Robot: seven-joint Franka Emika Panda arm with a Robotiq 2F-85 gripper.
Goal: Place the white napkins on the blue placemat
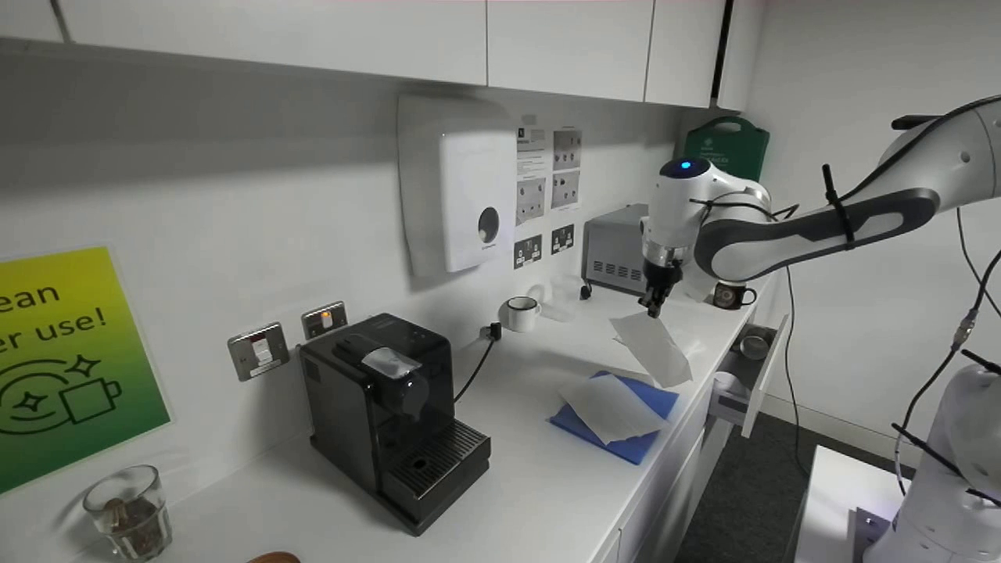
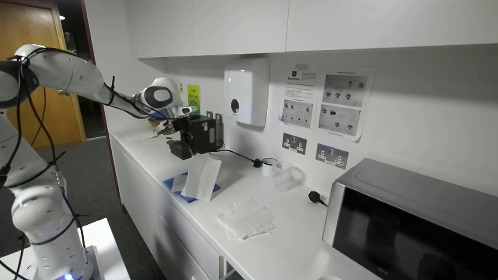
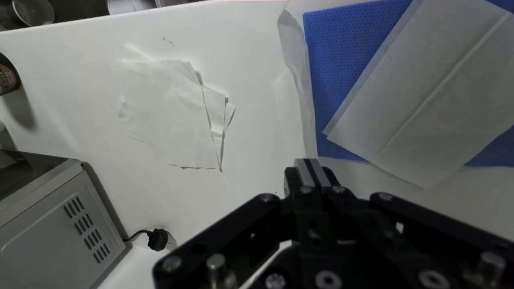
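My gripper (image 1: 653,310) is shut on the upper end of a white napkin (image 1: 655,352), which hangs tilted below it. Both also show in an exterior view, the gripper (image 2: 192,151) and the held napkin (image 2: 202,179). In the wrist view, the fingertips (image 3: 310,163) are together and the held napkin (image 3: 297,80) appears nearly edge-on, beside the blue placemat (image 3: 327,60). I cannot tell whether its lower end touches anything. Another white napkin (image 3: 433,92) lies askew on the placemat (image 1: 575,426). A loose pile of white napkins (image 2: 249,219) lies on the counter, left in the wrist view (image 3: 172,112).
A black coffee machine (image 1: 375,407) and a microwave (image 2: 404,217) stand on the counter. A white mug (image 1: 522,313) and a clear plastic cup (image 2: 283,177) stand near the wall. A dark mug (image 1: 729,295) is near the far edge. A drawer (image 1: 762,383) is open below.
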